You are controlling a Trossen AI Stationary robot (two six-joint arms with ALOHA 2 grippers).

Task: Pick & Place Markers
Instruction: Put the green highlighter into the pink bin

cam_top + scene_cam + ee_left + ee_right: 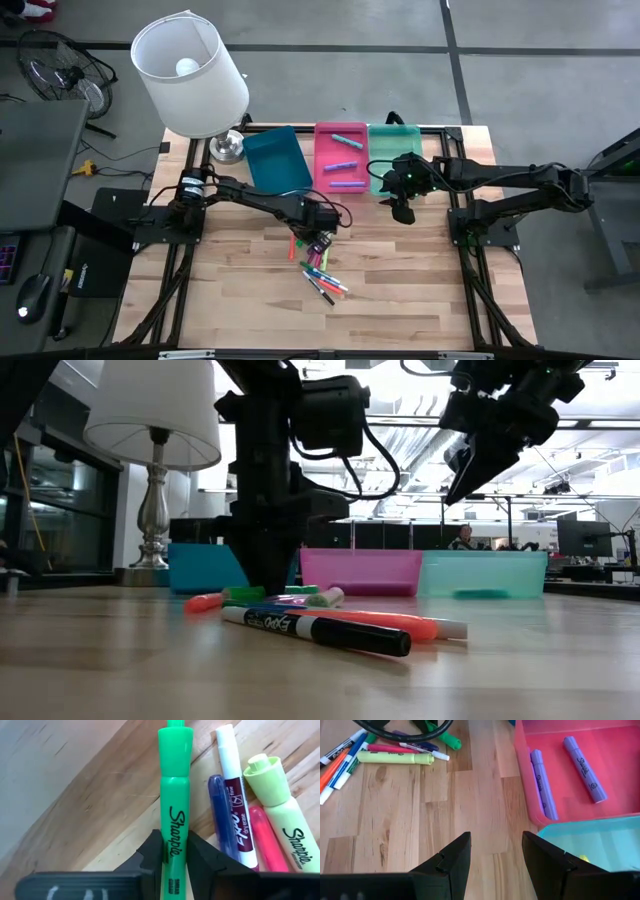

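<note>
Pale wooden planks make up the bench [400, 290], and a white-shaded lamp [190, 75] stands at its far left corner. Beside the lamp, along the far edge, sit three trays in a row: a blue tray [275, 158], then a pink tray [341, 160] holding purple and teal markers, then a green tray [391, 140].

Nearer than the pink tray, a heap of markers [318, 268] lies loose on the wood in mixed colours, among them a black-capped Expo pen [315, 630] and an orange one [385, 622] at the front of the heap in the low view.

The left gripper [322, 228] is down at the far edge of this heap. Its fingers [150, 855] press against both sides of a green Sharpie marker [175, 810], which lies lengthwise between them with its cap pointing away from the wrist. Just beside that marker lie a blue pen [218, 810], a white Expo pen [232, 795], a pink marker [265, 840] and a pale yellow-green Sharpie [280, 815], none of them between the fingers.

The right gripper [402, 210] hangs above the bench just in front of the green tray, near the pink tray's corner. Its fingers [452, 857] stand partly apart with only bare wood showing between them, holding nothing.
</note>
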